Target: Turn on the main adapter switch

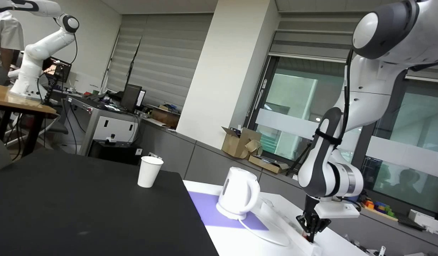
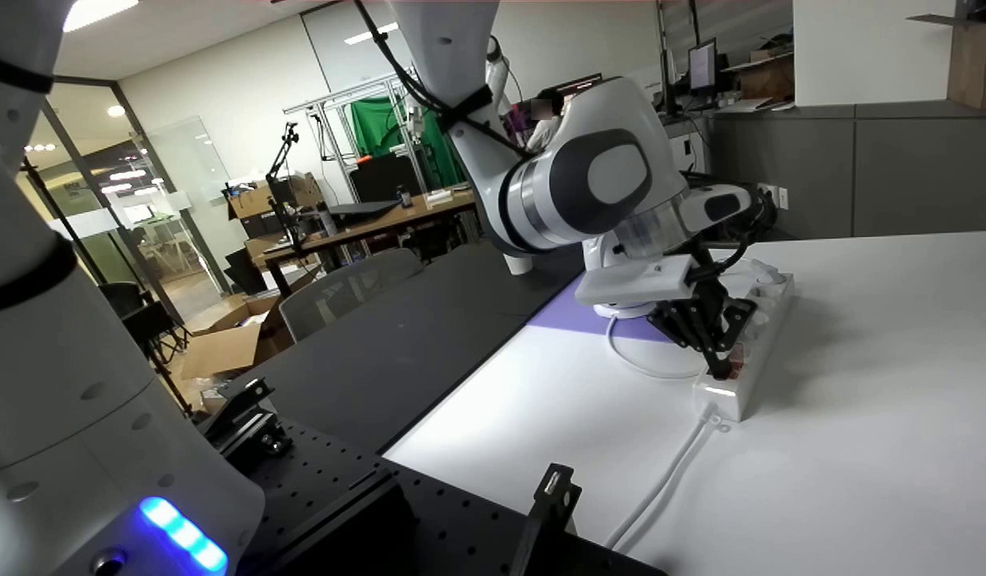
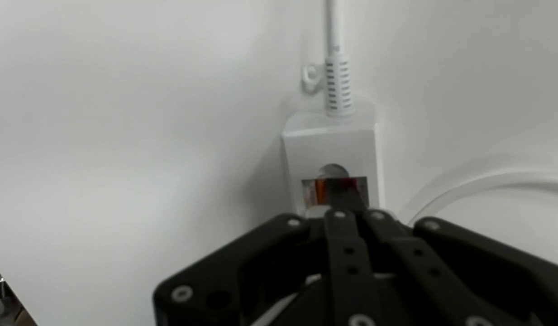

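The main adapter is a long, low white power strip lying on the white table. It shows in both exterior views (image 1: 287, 227) (image 2: 755, 388) and in the wrist view (image 3: 328, 147). Its red-orange switch (image 3: 321, 192) sits near the cord end, in a rectangular opening. The switch also shows in an exterior view (image 2: 736, 356). My gripper (image 3: 344, 194) is shut, fingers together, pointing down at the switch. In both exterior views (image 1: 311, 237) (image 2: 720, 366) its tips are at the switch. They cover part of it; I cannot tell how far it is pressed.
A white jug (image 1: 236, 193) stands on a purple mat (image 1: 204, 209) beside the adapter, its cord (image 1: 263, 238) curving over the table. A white paper cup (image 1: 149, 172) stands on the black table (image 1: 80, 202). The adapter's cable (image 2: 660, 480) runs toward the robot base.
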